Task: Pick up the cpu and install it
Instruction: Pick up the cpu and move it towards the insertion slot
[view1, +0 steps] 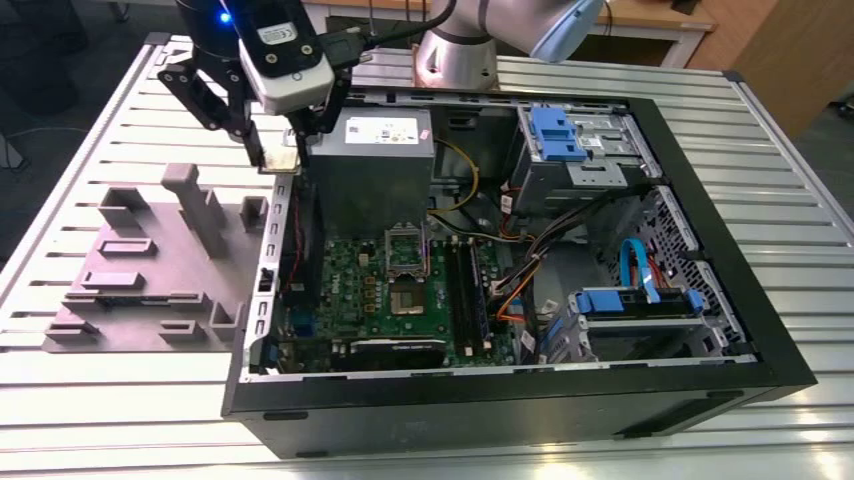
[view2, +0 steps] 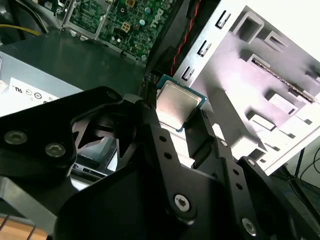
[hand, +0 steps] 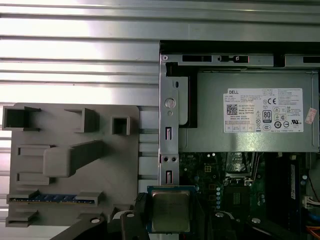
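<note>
The cpu (view1: 279, 160), a small square chip with a pale metal top, hangs in the air over the left wall of the open computer case (view1: 747, 300), pinched by its edges. My gripper (view1: 279, 157) is shut on it. In both wrist views the cpu (view2: 176, 103) (hand: 170, 210) sits between the black fingers (view2: 209, 135), flat side toward the cameras. The green motherboard (view1: 350, 292) lies on the case floor, toward the exterior view's lower right of the gripper. Its socket (view1: 407, 297) is bare, with the metal frame (view1: 404, 245) swung up.
A grey plastic tray (view1: 147, 275) with raised blocks lies on the slatted table on the exterior view's left, and a memory stick (hand: 50, 198) rests in one slot. The grey power supply (view1: 376, 165) stands just beside the gripper. Drive cages and cables fill the case's right side.
</note>
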